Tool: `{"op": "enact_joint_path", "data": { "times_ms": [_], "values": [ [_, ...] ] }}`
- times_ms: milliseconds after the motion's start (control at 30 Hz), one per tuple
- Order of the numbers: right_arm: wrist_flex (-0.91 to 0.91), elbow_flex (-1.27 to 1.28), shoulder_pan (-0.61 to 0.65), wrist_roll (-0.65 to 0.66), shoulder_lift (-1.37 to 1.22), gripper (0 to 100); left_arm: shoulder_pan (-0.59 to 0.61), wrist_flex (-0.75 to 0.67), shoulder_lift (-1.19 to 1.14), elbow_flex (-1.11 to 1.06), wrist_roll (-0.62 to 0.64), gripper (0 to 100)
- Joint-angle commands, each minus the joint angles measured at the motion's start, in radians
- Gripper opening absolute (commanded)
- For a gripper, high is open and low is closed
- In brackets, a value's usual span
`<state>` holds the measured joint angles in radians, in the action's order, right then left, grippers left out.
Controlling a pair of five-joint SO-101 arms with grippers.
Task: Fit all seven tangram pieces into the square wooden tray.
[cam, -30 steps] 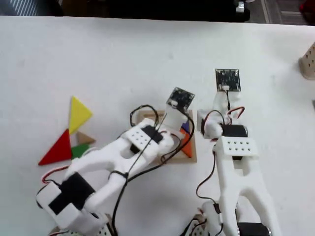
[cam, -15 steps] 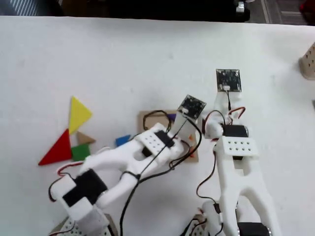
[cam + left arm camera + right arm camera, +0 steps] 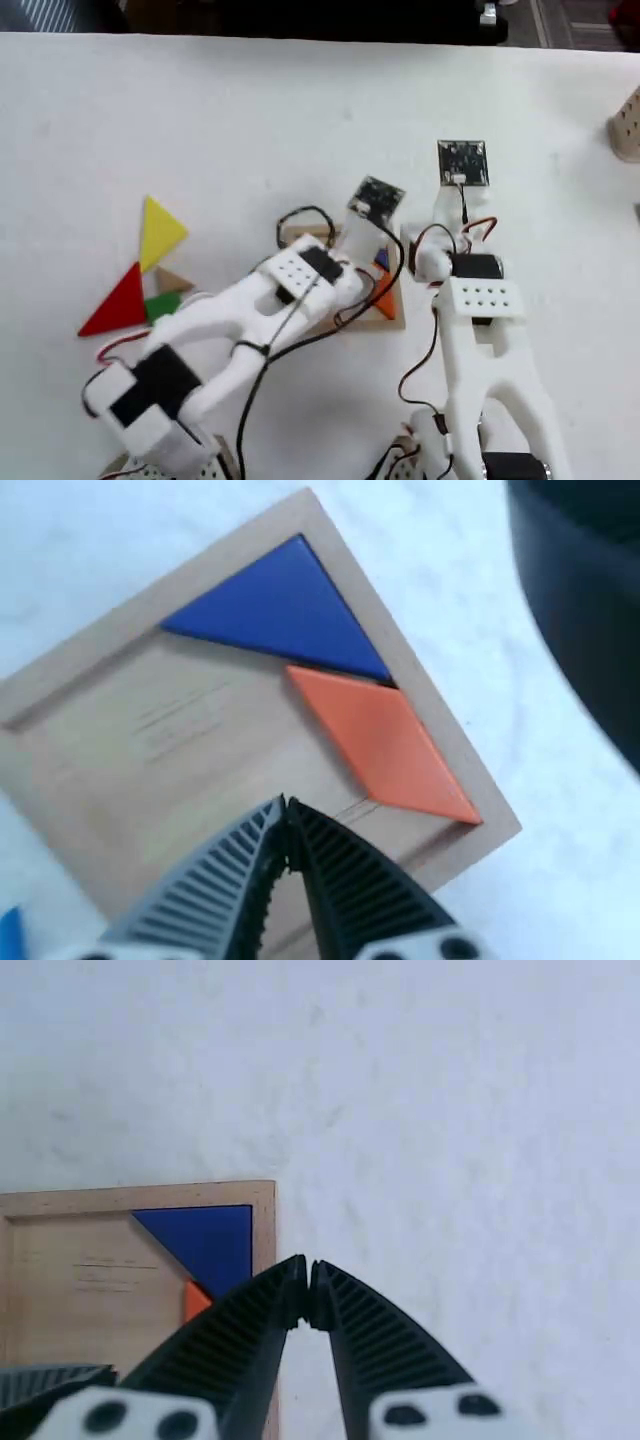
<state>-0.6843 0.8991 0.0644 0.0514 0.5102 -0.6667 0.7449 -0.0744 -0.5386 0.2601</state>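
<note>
The square wooden tray [image 3: 445, 755] holds a blue triangle [image 3: 285, 610] and an orange parallelogram [image 3: 380, 745] along one side; the remainder of its floor is bare. My left gripper [image 3: 287, 805] hangs shut and empty over the tray's bare floor. In the high view the left arm [image 3: 290, 285] covers most of the tray [image 3: 390, 318]. My right gripper [image 3: 305, 1265] is shut and empty just outside the tray's corner [image 3: 265, 1192], near the blue triangle [image 3: 205, 1235]. Yellow [image 3: 160, 230], red [image 3: 118, 302], green [image 3: 160, 307] and tan [image 3: 172, 280] pieces lie on the table to the left.
The right arm [image 3: 475, 290] stands close beside the tray's right edge, and its dark body [image 3: 580, 610] shows in the left wrist view. A sliver of a blue piece [image 3: 5, 930] lies outside the tray. A wooden block [image 3: 627, 125] sits at the far right edge.
The left arm swung right half a second ago, baring a blue piece left of the tray, then came back over the tray and hides it. The right arm has kept still.
</note>
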Motion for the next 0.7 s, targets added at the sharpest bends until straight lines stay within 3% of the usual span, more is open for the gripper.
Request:
{"op": "enact_joint_path", "data": {
  "times_ms": [0, 333, 467, 600, 667],
  "values": [
    [0.036, -0.025, 0.004, 0.014, 0.036, 1.8, 0.136, 0.138, 0.194, 0.037, -0.002, 2],
    [0.087, 0.012, 0.005, 0.014, 0.036, 1.8, 0.746, 0.127, 0.246, 0.077, -0.219, 2],
    [0.087, 0.014, 0.005, 0.014, 0.036, 1.8, 0.865, 0.106, 0.237, 0.075, -0.183, 9],
    [0.087, 0.014, 0.005, 0.014, 0.036, 1.8, 0.898, 0.1, 0.24, 0.014, -0.112, 22],
    [0.087, 0.015, 0.021, 0.014, 0.036, 1.8, 0.908, 0.106, 0.243, -0.012, -0.098, 24]
  ]
}}
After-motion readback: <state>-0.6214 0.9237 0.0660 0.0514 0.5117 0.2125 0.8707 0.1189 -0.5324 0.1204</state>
